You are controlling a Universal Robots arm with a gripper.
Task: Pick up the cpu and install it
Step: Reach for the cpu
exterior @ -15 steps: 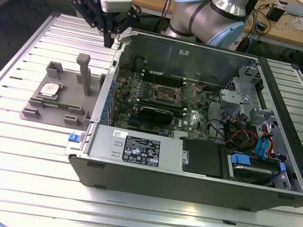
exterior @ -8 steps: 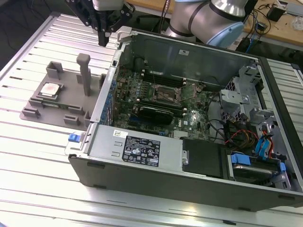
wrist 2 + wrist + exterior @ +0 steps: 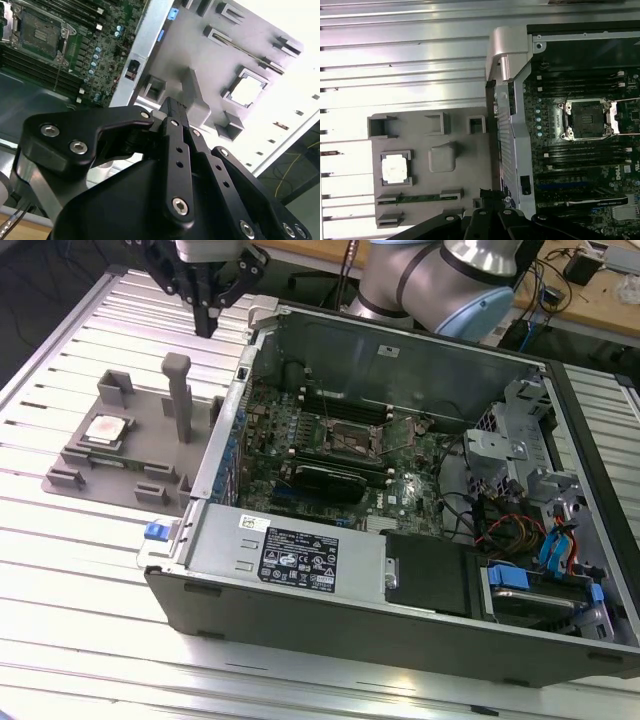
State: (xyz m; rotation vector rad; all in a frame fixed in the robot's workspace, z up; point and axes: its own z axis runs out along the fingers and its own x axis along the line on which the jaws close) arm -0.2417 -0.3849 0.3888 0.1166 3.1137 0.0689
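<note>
2 steps make up this job, and you have finished neither: you are at the approach to the pick. Your gripper [image 3: 207, 325] hangs high above the table with its fingers drawn together, tips all but touching, and nothing is held between them.

The cpu [image 3: 107, 430] lies flat in its square pocket on the grey fixture plate [image 3: 125, 480], well below the fingertips and well off to 1 side of them. The upright grey post [image 3: 178, 390] stands closer to the fingers than the chip does, roughly between the 2. On the opposite side of the fingers, beyond the wall of the open computer case [image 3: 230, 440], the socket [image 3: 345, 437] sits uncovered on the motherboard, with no chip in it.

In my judgement the pick calls for spread fingers before any descent, since closed tips would land on the silver lid. It also calls for a path that clears the post, and for tips squared to the chip's edges, because the pocket walls leave little room around it.
</note>
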